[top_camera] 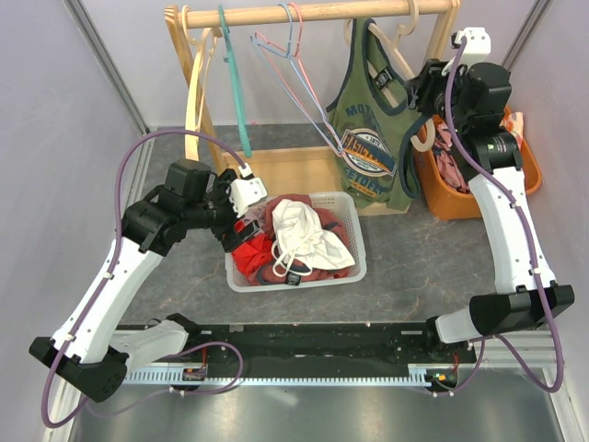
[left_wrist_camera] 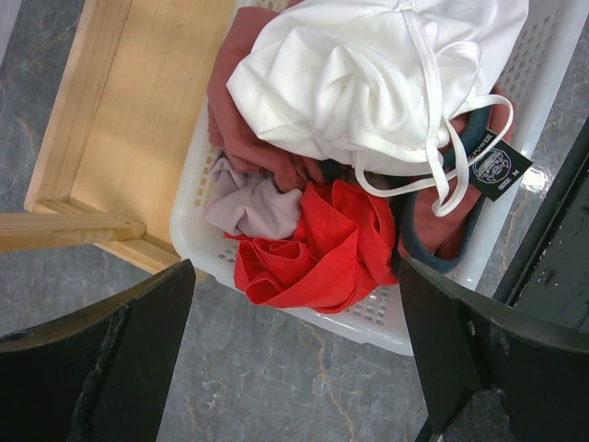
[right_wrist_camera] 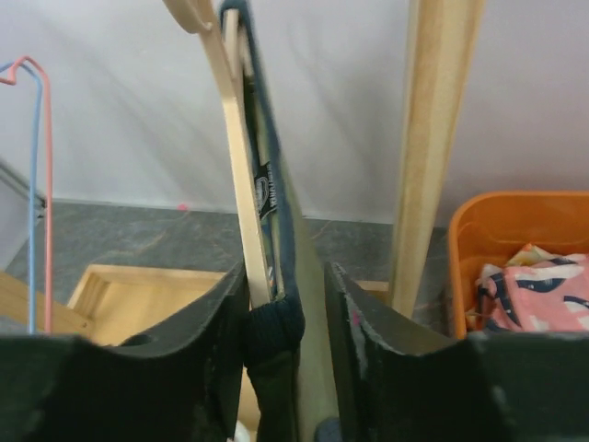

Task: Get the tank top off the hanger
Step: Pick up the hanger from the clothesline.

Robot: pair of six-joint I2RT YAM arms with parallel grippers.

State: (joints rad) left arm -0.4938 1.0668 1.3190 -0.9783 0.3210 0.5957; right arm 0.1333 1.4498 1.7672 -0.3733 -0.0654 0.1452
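An olive green tank top with navy trim and a printed badge hangs on a wooden hanger at the right end of the rack rod. My right gripper is at its right shoulder. In the right wrist view the jaws press in on the navy-edged strap and the hanger arm, with fabric touching both fingers. My left gripper hovers open at the left edge of the white basket; nothing lies between its fingers.
The white basket holds red, white and pink clothes. An orange bin with more clothes stands at the right, beside the rack post. Empty wire hangers and a teal hanger hang on the rod.
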